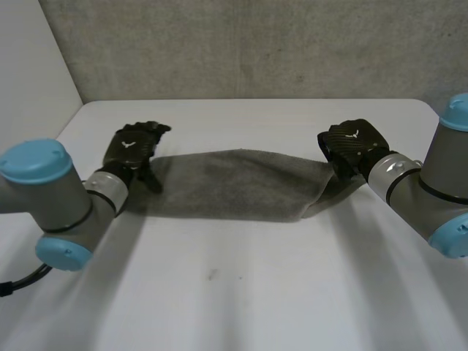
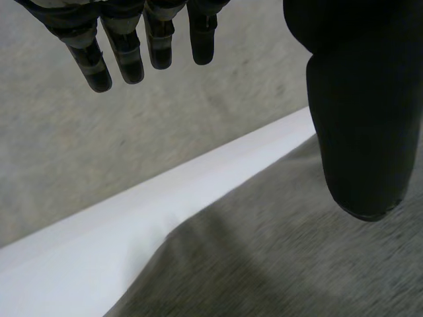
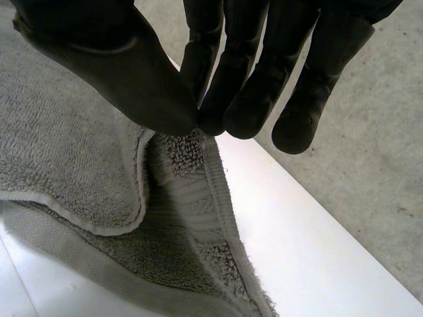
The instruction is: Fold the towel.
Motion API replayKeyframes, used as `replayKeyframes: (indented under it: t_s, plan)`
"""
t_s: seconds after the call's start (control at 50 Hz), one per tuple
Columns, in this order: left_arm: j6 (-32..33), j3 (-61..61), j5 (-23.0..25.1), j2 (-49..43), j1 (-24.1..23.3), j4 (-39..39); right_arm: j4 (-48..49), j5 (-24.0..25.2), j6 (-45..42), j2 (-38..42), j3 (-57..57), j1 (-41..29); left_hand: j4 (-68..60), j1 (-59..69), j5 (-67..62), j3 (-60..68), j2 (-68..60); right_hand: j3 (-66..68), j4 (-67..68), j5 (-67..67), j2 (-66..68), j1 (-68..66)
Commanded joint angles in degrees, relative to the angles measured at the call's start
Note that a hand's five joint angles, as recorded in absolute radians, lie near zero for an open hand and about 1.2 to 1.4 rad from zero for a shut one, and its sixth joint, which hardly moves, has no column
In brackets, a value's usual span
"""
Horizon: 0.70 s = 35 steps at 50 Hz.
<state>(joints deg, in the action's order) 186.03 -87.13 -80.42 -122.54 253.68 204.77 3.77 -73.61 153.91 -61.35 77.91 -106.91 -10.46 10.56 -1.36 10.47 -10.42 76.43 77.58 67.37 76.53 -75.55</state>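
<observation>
A grey towel (image 1: 234, 184) lies across the middle of the white table (image 1: 241, 292), folded into a long band. My right hand (image 1: 352, 148) is at the towel's right end, and its thumb and fingers (image 3: 231, 99) pinch the edge of the towel (image 3: 192, 198) there, lifting it a little off the table. My left hand (image 1: 131, 150) hovers over the towel's left end with fingers (image 2: 125, 46) straight and spread, the thumb (image 2: 360, 119) apart from them. Nothing is between them. The towel (image 2: 297, 264) lies under the left palm.
The table's far edge (image 1: 248, 100) meets a grey wall (image 1: 256, 44). The table edge (image 2: 165, 198) runs just beyond the towel in the left wrist view, with the grey wall (image 2: 99, 145) past it. The table's front part is bare white.
</observation>
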Motion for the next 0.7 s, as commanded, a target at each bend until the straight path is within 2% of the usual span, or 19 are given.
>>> replayKeyframes:
  t_s: [0.02,0.12,0.22,0.34,0.46,0.7]
  plan:
    - [0.3,3.37,0.0,-1.13,5.16,-9.04,0.01,0.66,-0.1,-0.17,0.4,0.12,-1.6,1.5,-0.7,1.59,-1.64,3.57,2.42,2.63,3.47,-4.45]
    - [2.32,6.79,0.62,-2.0,9.02,-20.09,0.01,0.83,-0.19,0.18,0.66,0.04,-5.62,5.52,-4.72,5.61,-5.66,3.57,2.42,2.63,3.47,-4.45]
    - [4.95,7.85,0.71,-2.53,9.56,-24.15,0.09,1.01,-0.28,0.35,0.66,-0.05,-12.5,12.4,-11.6,12.49,-12.54,3.57,2.42,2.63,3.47,-4.45]
    - [8.38,7.32,0.62,-3.06,9.64,-24.51,0.01,1.1,-0.37,0.53,1.1,-0.14,-14.88,14.78,-13.98,14.87,-14.92,3.57,2.42,2.63,3.47,-4.45]
    - [9.0,7.15,0.36,-3.76,9.64,-24.16,0.09,1.1,-0.46,0.53,1.54,-0.14,-17.58,17.48,-16.68,17.57,-17.62,3.57,2.42,2.63,3.47,-4.45]
    - [9.62,7.67,0.18,-7.8,9.64,-17.31,0.45,1.18,-0.54,0.62,2.33,-0.05,-31.85,31.75,-30.94,31.83,-31.88,3.57,2.42,2.63,3.47,-4.45]
